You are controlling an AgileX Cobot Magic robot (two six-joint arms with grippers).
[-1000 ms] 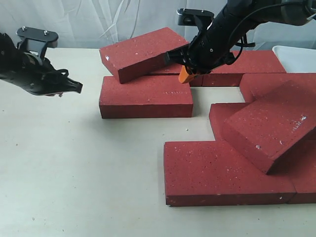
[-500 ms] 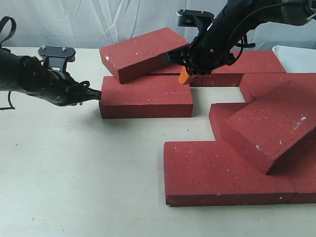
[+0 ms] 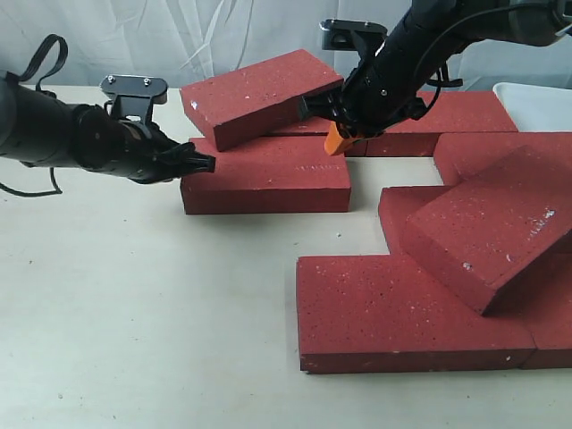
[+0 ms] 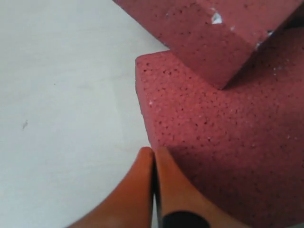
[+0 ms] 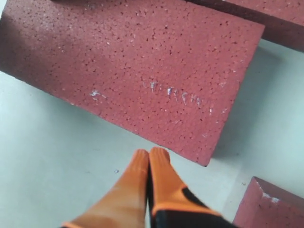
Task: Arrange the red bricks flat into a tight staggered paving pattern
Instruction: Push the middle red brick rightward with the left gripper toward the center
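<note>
Red bricks (image 3: 402,313): counted nine on desk (image 3: 134,295), two tilted over neighbours. Found left tool (image 3: 204,163) clenched empty at flat brick (image 3: 264,174) end; right tool (image 3: 333,138) clenched empty beside tilted brick (image 3: 255,94).

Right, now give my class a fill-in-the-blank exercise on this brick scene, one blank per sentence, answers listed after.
The left gripper has its fingers pressed ____, holding nothing.
Its tips are at the corner of the lower brick, which lies ____ on the table.
The upper brick rests on it, ____ rather than level.
The right gripper has fingers coloured ____.
Missing words: together, flat, tilted, orange.
</note>
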